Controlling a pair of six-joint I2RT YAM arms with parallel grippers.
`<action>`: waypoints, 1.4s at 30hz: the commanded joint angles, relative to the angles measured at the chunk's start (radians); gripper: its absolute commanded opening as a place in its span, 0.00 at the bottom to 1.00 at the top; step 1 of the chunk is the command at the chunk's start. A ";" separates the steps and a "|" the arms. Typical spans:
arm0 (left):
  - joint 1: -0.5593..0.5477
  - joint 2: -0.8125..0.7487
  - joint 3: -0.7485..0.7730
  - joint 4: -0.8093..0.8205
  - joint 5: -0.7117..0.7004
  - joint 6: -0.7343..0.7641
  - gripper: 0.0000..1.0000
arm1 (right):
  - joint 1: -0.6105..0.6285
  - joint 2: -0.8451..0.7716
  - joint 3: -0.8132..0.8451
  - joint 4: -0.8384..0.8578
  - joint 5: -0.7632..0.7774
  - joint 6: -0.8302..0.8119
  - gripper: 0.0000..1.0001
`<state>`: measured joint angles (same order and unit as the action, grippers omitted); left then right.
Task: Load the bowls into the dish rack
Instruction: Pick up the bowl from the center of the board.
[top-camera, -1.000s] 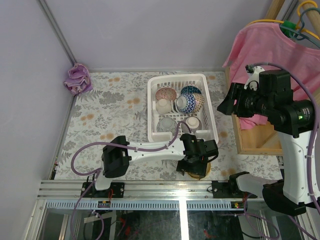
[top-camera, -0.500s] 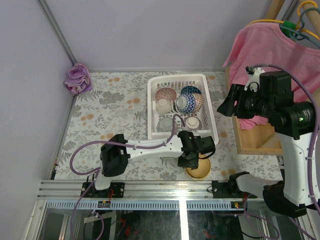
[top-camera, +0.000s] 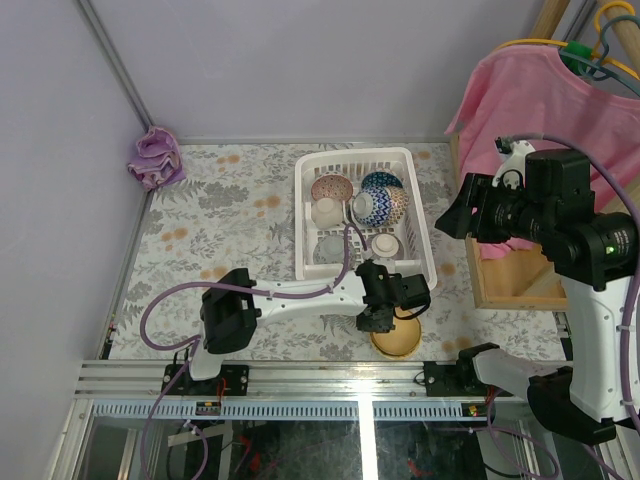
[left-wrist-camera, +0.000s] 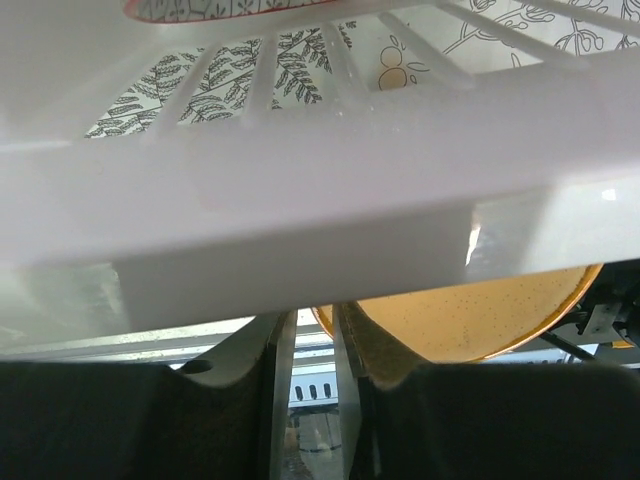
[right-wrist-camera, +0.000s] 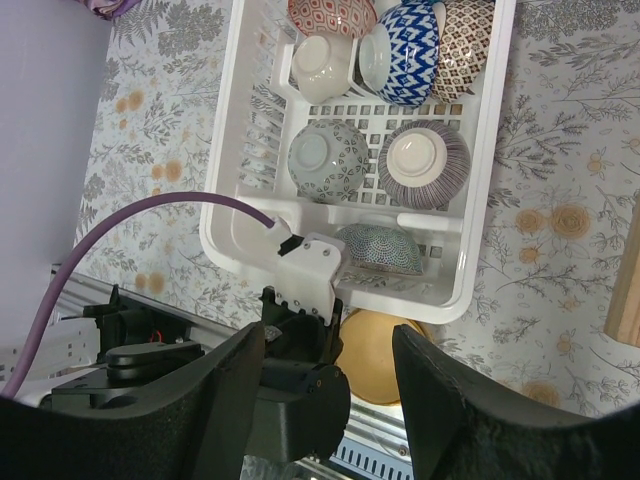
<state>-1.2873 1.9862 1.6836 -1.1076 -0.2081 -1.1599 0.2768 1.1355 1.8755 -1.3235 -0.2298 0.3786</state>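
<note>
My left pincer (left-wrist-camera: 312, 318) hung low over the counter (top-camera: 250, 220) by its near edge, its fingers narrow with a slim gap between them. I could not tell whether they had the rim. The tan-yellow bowl (left-wrist-camera: 470, 320) sat on the counter just beside those fingers, its edge touching or almost touching one of them. It lay outside the dish rack (left-wrist-camera: 300, 200), just in front of the rack's near wall. To do this step well, I judged, I needed the rim squarely between the fingers before lifting, then a straight rise to clear that wall. Beyond the wall the rack held several bowls (right-wrist-camera: 330, 160), and the tined strip along one side looked free. My right pincer (right-wrist-camera: 327, 340) stood wide and empty, high above
</note>
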 joint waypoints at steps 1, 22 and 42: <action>0.005 0.019 -0.008 -0.018 -0.046 -0.011 0.19 | 0.002 -0.012 0.000 -0.094 -0.095 -0.039 0.61; 0.001 0.016 -0.002 -0.026 -0.056 0.021 0.00 | 0.002 -0.032 -0.025 -0.096 -0.097 -0.016 0.61; 0.011 -0.247 0.234 -0.207 -0.132 0.028 0.00 | 0.002 0.023 0.000 -0.056 -0.080 0.012 0.61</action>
<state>-1.2881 1.7969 1.8584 -1.2644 -0.2890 -1.1252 0.2768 1.1454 1.8519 -1.3266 -0.2295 0.4034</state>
